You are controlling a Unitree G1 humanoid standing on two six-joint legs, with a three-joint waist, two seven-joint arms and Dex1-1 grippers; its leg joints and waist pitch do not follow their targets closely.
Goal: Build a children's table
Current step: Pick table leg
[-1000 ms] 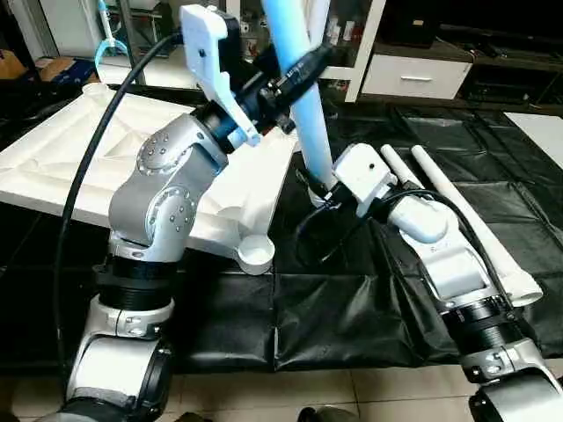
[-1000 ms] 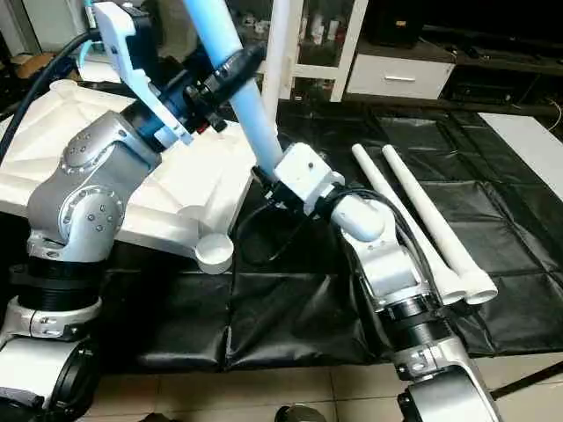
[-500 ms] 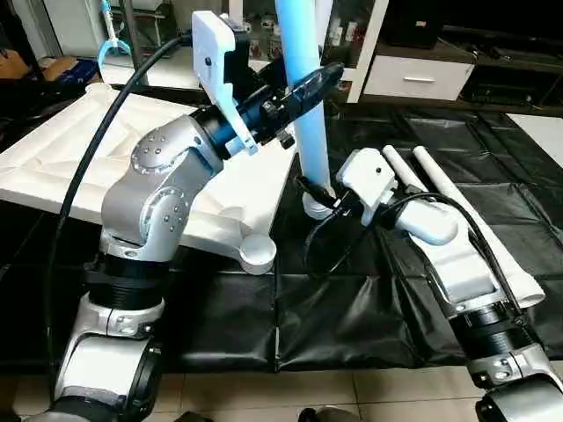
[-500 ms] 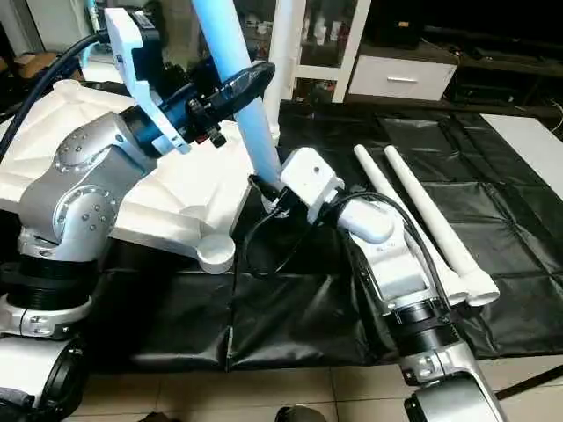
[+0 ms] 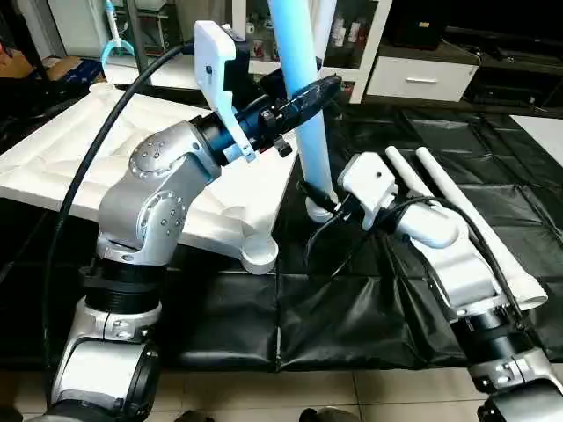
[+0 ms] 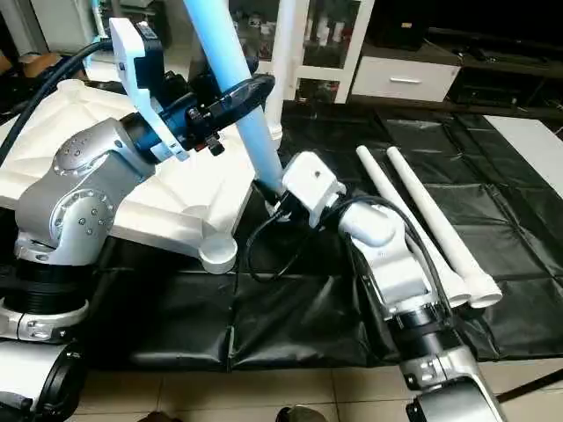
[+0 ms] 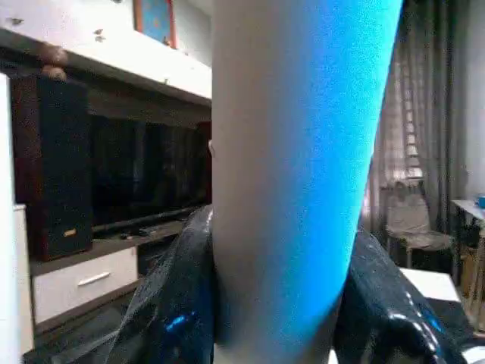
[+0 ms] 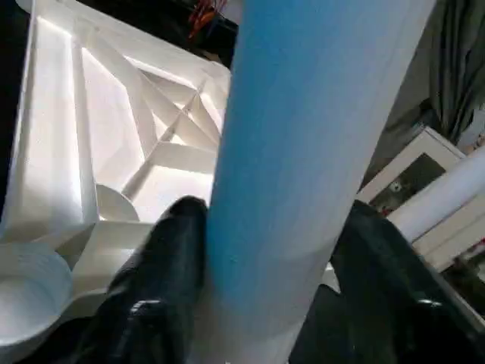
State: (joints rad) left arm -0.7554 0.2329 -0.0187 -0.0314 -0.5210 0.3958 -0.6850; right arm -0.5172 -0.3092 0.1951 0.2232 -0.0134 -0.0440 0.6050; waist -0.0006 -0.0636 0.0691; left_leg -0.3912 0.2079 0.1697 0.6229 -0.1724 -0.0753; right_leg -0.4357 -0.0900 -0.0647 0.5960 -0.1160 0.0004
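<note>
The tabletop (image 5: 123, 158) lies upside down on the left of the black-covered work surface (image 5: 352, 308), its ribbed underside facing up, and the near right corner socket (image 5: 259, 254) is open with nothing in it, so from here I'd say the build is barely started. Both arms are on one leg (image 5: 303, 97), which stands nearly upright just right of the tabletop's edge, its thick end down near the cover. The left gripper (image 5: 303, 92) has its black fingers closed around the leg partway up, and the right gripper (image 5: 324, 204) is clamped on it near the bottom. Two more legs (image 6: 422, 220) lie side by side on the right. A fourth leg stands upright behind the held one, at the tabletop's far right corner socket.
</note>
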